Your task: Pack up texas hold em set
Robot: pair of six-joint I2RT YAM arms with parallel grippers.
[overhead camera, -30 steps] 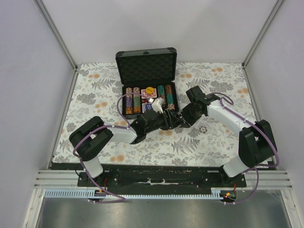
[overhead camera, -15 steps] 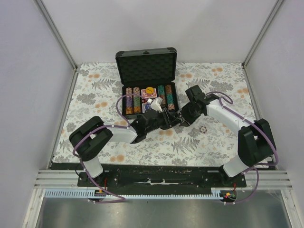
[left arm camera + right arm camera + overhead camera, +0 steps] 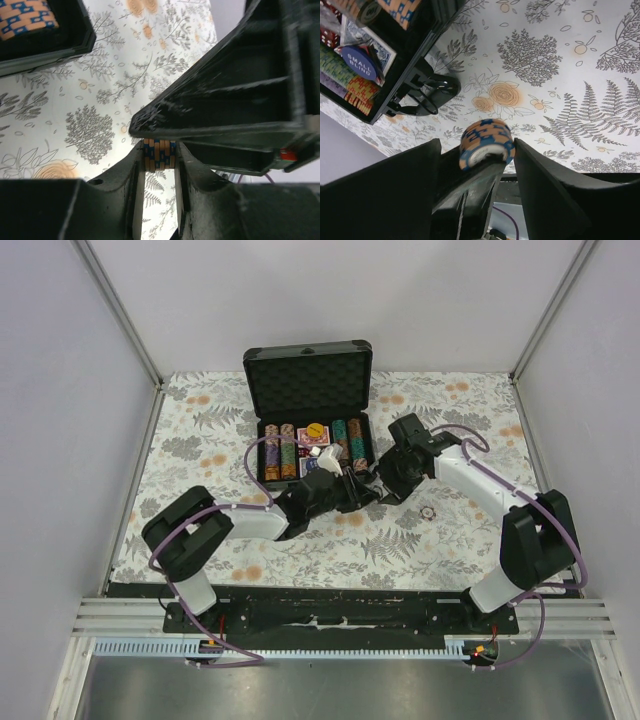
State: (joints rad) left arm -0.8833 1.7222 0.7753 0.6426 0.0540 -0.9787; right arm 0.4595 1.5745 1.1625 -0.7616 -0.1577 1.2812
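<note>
With chips (image 3: 160, 157) clamped in left gripper (image 3: 159, 152) and right gripper (image 3: 477, 146) spread around them, keep left closed squarely on the stack while right backs away, then carry to case (image 3: 308, 380).

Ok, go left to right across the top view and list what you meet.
left arm's elbow → briefcase → loose chip → right arm's elbow
</note>
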